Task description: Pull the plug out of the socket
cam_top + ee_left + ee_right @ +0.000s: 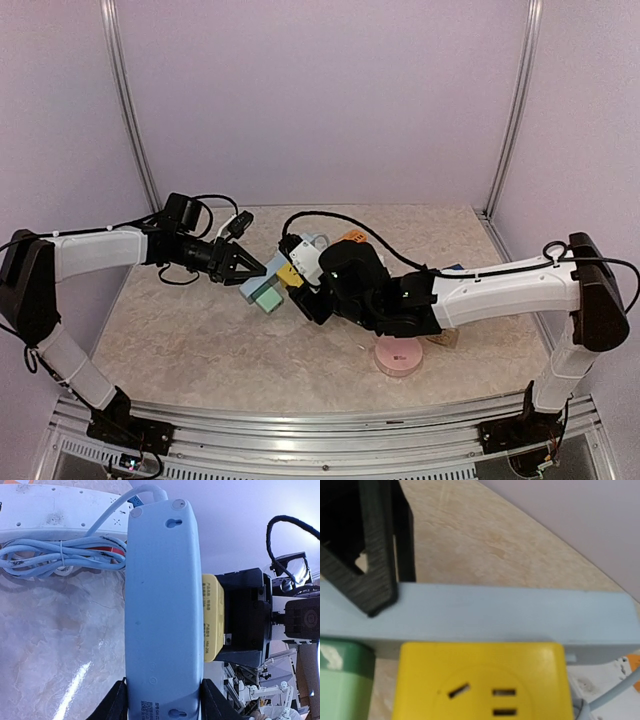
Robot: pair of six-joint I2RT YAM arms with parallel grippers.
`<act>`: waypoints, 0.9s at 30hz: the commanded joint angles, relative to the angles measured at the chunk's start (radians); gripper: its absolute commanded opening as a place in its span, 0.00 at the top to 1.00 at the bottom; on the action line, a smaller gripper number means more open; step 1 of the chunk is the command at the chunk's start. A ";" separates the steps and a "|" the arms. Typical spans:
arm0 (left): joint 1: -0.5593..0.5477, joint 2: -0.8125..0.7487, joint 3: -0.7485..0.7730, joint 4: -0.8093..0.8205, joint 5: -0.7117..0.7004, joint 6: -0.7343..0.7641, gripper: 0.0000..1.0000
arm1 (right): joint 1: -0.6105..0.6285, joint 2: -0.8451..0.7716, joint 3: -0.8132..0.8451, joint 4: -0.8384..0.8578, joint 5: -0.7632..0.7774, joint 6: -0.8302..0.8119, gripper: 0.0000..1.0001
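Left claw (162,707) clenched on end of pale blue socket strip (162,605), above desk centre. Right claw (303,290) grasping yellow plug (480,680), cube-shaped, seated flush against strip beside green plug (342,680).

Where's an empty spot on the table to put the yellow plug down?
Bare table lies between the left arm and the front rail, and the back right corner is free too. The middle is crowded: left gripper on the blue power strip, right gripper on the yellow plug, pink disc nearby.
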 commanded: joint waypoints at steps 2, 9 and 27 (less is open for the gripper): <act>0.025 -0.010 -0.010 -0.009 -0.107 0.016 0.89 | 0.003 -0.009 0.041 0.000 0.138 -0.052 1.00; 0.031 -0.016 -0.011 -0.009 -0.116 0.016 0.89 | -0.048 -0.119 -0.050 0.099 -0.031 0.014 1.00; -0.002 -0.100 -0.035 0.076 0.077 0.024 0.12 | -0.075 -0.277 -0.256 0.323 -0.475 -0.105 1.00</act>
